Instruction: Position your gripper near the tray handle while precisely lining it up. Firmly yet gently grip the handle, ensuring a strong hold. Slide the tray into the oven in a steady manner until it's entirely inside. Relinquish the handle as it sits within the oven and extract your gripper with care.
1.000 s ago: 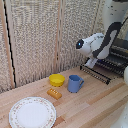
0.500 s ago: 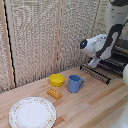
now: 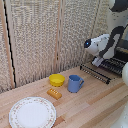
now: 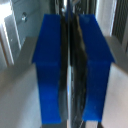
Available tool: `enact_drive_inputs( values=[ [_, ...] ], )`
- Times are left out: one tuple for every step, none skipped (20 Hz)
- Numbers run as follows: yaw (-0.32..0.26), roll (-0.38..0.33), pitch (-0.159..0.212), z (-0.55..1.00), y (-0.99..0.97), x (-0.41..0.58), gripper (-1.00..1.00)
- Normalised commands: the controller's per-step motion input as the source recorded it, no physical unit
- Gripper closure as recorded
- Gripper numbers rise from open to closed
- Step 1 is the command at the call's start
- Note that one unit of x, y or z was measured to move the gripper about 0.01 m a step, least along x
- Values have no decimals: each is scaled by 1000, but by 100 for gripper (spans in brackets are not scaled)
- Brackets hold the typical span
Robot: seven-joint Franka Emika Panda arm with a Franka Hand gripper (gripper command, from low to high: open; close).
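Far out from the jaws at the exterior view's left, a round white patterned plate [image 3: 33,112] lies on the wooden desk [image 3: 95,102]. Next a small orange block [image 3: 54,93], a yellow bowl [image 3: 57,79] and a blue mug [image 3: 75,83], all well apart from the jaws. Then the tray [image 3: 102,70], its tray handle [image 3: 95,73] along the front edge, jutting from the oven [image 3: 122,54]. The gripper [image 3: 96,62] sits right at the rack; in the wrist view its blue fingertips [image 4: 49,60] are pinched narrow on a dark bar between them.
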Motion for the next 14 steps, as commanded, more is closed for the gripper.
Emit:
enact_drive_inputs(
  values=[
    [-23, -32, -22, 223, 29, 0, -100],
    [-10, 0, -14, 249, 89, 0, -100],
    [-8, 0, -19, 283, 149, 0, -100],
    [-1, 15, -20, 337, 146, 0, -100],
    [0, 38, -12, 417, 86, 9, -100],
    [0, 74, -11, 486, 0, 0, -100],
    [0, 89, -18, 471, 0, 14, -100],
    [0, 62, -16, 400, 117, 123, -100],
    [-19, 45, 0, 343, 243, 263, -100],
    [-21, 23, 0, 266, 489, 409, -100],
    [-2, 25, 29, 257, 671, 426, -100],
    [-29, 58, 45, 274, 514, 457, -100],
    [-88, 45, 10, 309, 240, 406, -100],
    [-100, 41, 20, 289, 180, 417, -100]
  ],
)
